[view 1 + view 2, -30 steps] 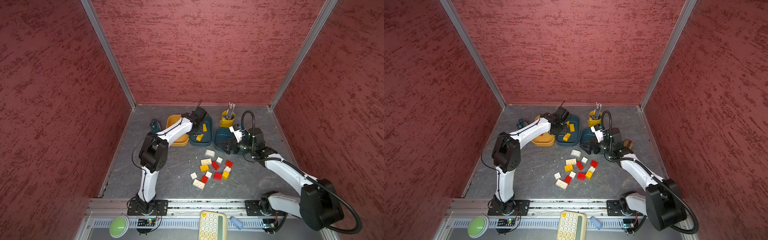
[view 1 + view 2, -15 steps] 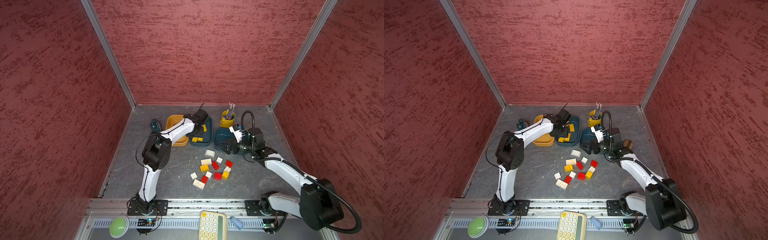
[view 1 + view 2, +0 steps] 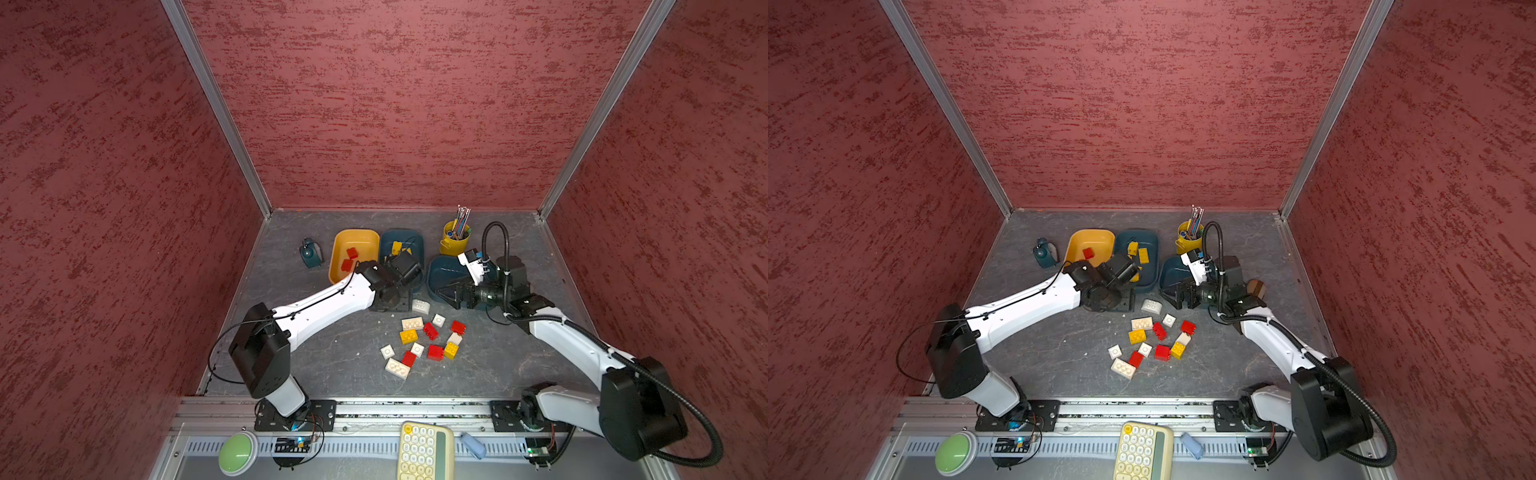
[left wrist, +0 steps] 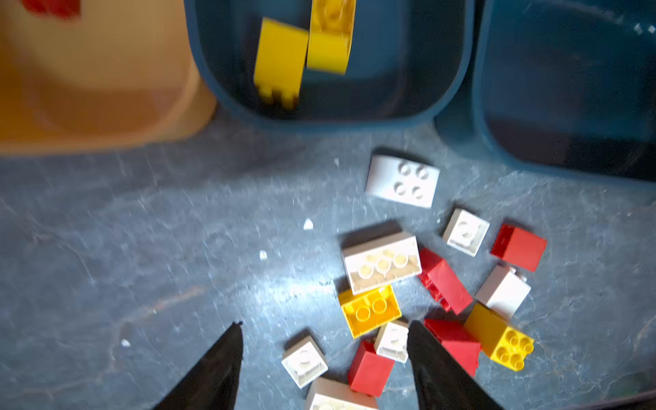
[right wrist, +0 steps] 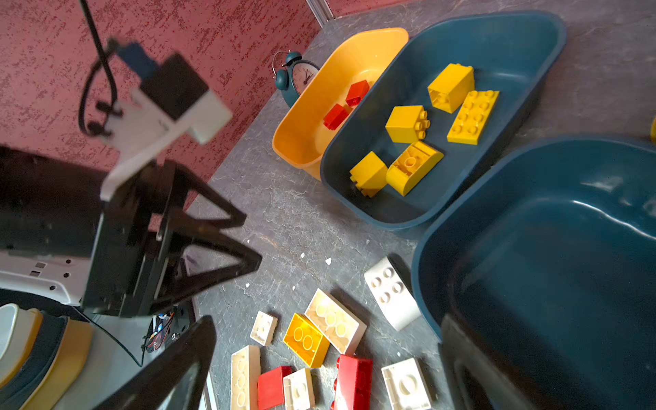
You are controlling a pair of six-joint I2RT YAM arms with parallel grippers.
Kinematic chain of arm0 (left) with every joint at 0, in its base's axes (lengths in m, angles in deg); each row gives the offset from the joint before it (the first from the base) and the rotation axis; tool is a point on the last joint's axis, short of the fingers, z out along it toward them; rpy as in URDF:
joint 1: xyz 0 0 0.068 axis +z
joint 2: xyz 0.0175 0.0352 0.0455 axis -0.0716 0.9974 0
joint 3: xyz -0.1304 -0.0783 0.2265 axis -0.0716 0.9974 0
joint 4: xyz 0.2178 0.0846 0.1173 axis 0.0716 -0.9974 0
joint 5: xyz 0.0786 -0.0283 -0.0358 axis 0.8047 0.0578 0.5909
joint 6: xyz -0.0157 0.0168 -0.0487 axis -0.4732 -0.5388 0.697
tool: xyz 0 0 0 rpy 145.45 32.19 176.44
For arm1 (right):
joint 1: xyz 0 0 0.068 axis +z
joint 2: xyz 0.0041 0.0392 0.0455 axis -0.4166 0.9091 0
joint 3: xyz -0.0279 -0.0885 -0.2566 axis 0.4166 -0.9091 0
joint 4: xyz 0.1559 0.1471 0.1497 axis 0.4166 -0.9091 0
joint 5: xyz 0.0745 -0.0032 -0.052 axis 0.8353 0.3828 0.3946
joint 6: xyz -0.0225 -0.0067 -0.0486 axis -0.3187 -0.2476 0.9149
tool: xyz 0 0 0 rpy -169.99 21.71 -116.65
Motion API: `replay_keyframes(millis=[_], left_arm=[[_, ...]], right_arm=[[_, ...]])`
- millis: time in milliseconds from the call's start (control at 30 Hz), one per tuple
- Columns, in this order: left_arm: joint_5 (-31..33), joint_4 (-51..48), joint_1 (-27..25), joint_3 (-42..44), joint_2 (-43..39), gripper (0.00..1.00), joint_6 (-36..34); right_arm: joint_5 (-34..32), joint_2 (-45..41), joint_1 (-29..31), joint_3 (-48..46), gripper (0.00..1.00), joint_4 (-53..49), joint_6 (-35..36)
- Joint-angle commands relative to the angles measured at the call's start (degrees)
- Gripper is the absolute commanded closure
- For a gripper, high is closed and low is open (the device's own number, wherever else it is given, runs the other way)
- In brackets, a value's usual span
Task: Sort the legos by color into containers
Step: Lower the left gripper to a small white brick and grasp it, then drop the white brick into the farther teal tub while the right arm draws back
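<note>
Our left gripper (image 4: 324, 328) hung over the grey table (image 3: 332, 353) with its two black fingers spread and nothing between them, just in front of the middle teal tub (image 3: 417, 245). Our right gripper (image 3: 448, 293) was spread wide as well, holding nothing, low over the near edge of the right teal tub (image 3: 441, 272). We saw five yellow bricks (image 5: 407, 124) lying in the middle teal tub, and two red bricks (image 3: 346, 264) in the orange-yellow tub (image 3: 365, 241) beside it. The other legos (image 3: 424, 338) lay loose on the table between the two arms: white, red and yellow pieces in a close scatter. A white curved brick (image 3: 419, 306) sat apart from that scatter, just beside the left gripper and near the right teal tub.
</note>
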Motion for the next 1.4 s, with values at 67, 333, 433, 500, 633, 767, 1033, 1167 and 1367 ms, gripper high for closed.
replay_keyframes(millis=[67, 333, 433, 500, 633, 767, 1033, 1167, 1367], left_arm=[[-1.7, -0.4, -4.8, 8.1, -2.6, 0.26, 14.4], [-3.6, 7.0, -7.5, 16.3, -1.5, 0.27, 24.9], [-3.9, 8.7, -7.5, 17.4, 0.6, 0.29, 26.5], [-3.5, 9.3, -7.4, 17.4, 1.7, 0.3, 27.2], [-3.6, 10.3, -7.5, 16.7, 4.2, 0.33, 28.1], [-3.7, 10.4, -7.9, 17.2, 5.9, 0.41, 29.8], [-3.3, 8.4, -8.9, 16.2, 6.9, 0.62, 29.8], [-1.0, 5.0, -8.7, 13.3, 5.5, 0.69, 27.3], [1.4, 1.6, -5.7, 4.6, 4.8, 0.7, 17.1]], right_arm=[[1.5, 0.2, -0.3, -1.0, 0.01, 1.7, -0.3], [-0.9, -0.5, -0.3, -2.3, 0.01, 0.2, -0.1], [-1.9, -0.8, -0.3, -2.8, 0.01, -0.3, -0.6], [-3.8, -1.0, -0.4, -3.1, 0.01, -0.8, -0.8], [-5.2, -1.7, -0.6, -3.5, 0.01, -1.4, -0.9], [-5.4, -2.6, -0.7, -3.6, 0.01, -2.1, -0.6], [-5.7, -4.7, -1.3, -4.0, 0.01, -3.6, 0.0], [-6.1, -5.2, -2.2, -3.9, 0.01, -3.8, -0.1], [-6.1, -6.9, -5.8, -3.0, 0.01, -3.8, -0.8]])
